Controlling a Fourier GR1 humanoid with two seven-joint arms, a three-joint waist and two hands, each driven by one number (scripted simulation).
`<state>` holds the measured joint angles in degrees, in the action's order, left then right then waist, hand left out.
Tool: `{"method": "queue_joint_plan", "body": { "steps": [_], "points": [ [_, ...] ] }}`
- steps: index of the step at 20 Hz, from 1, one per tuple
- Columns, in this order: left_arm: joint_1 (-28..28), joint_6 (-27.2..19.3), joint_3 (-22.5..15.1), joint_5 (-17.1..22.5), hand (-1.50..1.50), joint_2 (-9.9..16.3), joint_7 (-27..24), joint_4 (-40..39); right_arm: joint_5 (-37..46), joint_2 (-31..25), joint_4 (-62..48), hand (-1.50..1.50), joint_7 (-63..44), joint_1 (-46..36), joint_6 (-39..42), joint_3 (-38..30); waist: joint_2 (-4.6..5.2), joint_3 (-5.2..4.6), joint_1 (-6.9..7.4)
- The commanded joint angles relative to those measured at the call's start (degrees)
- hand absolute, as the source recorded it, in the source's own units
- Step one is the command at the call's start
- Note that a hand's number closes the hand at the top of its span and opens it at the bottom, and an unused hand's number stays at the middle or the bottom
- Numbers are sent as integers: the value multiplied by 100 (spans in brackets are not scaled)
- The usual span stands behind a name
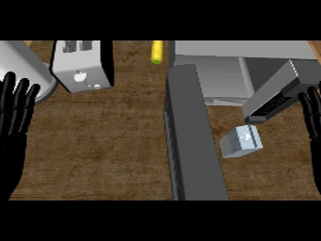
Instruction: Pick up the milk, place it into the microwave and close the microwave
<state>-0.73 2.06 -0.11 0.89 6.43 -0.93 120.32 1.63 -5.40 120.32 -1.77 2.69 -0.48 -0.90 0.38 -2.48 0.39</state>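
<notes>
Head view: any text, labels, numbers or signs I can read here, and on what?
None can be read.
Milk carton: a pale mark on top, too blurred to read.
Toaster: small light marks on its side, no legible text.
Microwave: dark panel strip, nothing legible.

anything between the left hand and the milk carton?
Yes. In the head view, the open microwave door stands edge-on between the left hand and the milk carton. Otherwise only bare wooden counter.

A silver toaster (84,65) stands at the wooden counter's (100,150) back, a yellow corn cob (157,52) nearby
</notes>
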Motion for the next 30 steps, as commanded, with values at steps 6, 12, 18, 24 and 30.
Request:
{"method": "queue_joint_plan", "body": {
  "steps": [6,12,18,24,30],
  "points": [
    [221,-224,415,-112,-150,-95,-418,-576,1888,528,-371,-150,-396,-620,-1961,871,-33,239,35],
    [821,-270,203,283,-150,-477,61,-320,731,537,-640,-150,-264,-614,-2808,2284,-44,246,14],
    [1891,-124,-43,201,-150,-591,-458,127,1119,540,-730,-150,-377,-586,-3628,3006,-48,246,1],
    [1992,-279,-439,-51,-150,-640,-626,32,1841,540,-1116,-150,-383,-629,-4379,3003,-42,245,-18],
    [2724,53,-243,229,-150,-543,-979,316,2651,540,-1278,-150,-701,-434,-4938,3154,-48,243,-4]
  ]
}}
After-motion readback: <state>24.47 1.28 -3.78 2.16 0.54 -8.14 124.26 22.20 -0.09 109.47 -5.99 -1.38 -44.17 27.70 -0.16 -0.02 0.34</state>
